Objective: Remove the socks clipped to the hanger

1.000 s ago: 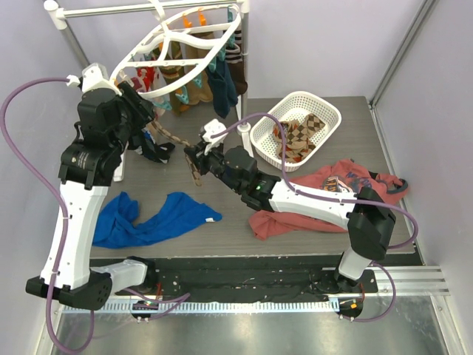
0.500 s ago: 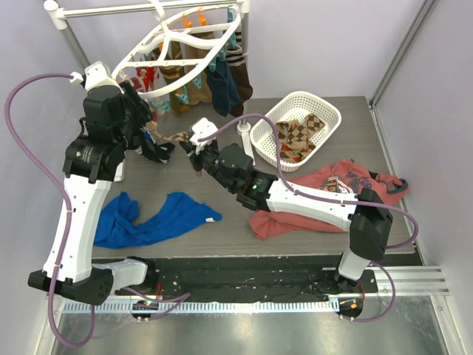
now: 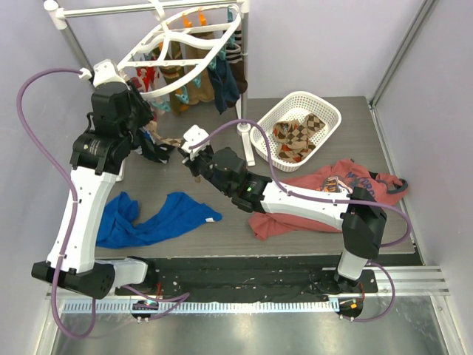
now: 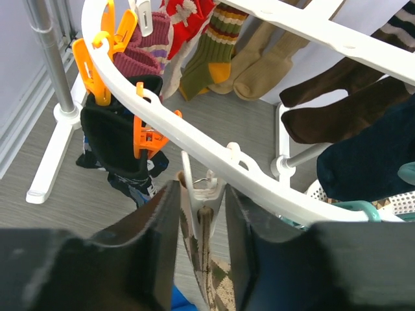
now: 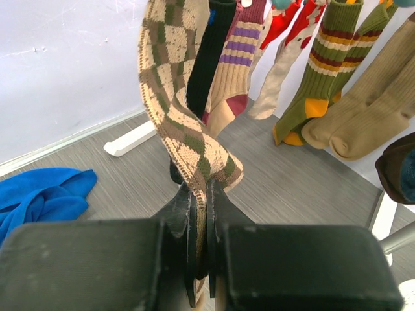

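Now reaching up with the left gripper [image 4: 201,191] to the hanger [image 4: 194,139] rim, narrowly pinching its white clip [image 4: 202,208]; stretching leftward below with the right gripper [image 5: 200,194], clamped on the argyle sock [image 5: 188,123] hanging there.

From above, the left tool [image 3: 141,106] is hidden behind its wrist and the hanger [image 3: 176,35]; whether its fingers [image 4: 159,240] press the white clip [image 4: 202,194] is unclear; the argyle sock [image 4: 206,272] runs off the left wrist view's bottom edge; in the right wrist view the other socks' [image 5: 324,71] tops are cropped.
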